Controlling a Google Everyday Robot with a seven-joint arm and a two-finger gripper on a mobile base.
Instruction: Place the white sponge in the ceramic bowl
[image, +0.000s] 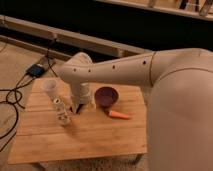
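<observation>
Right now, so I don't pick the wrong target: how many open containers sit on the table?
2: the translucent cup near the back left edge, and the ceramic bowl mid-table beside the gripper. The arm may hide more.

On bench (100, 140): 1 ceramic bowl (106, 96), 1 carrot (119, 115), 1 translucent cup (50, 88), 1 patterned bottle (61, 110). 1 claw (77, 107), well above the table, just left of the bowl.
</observation>
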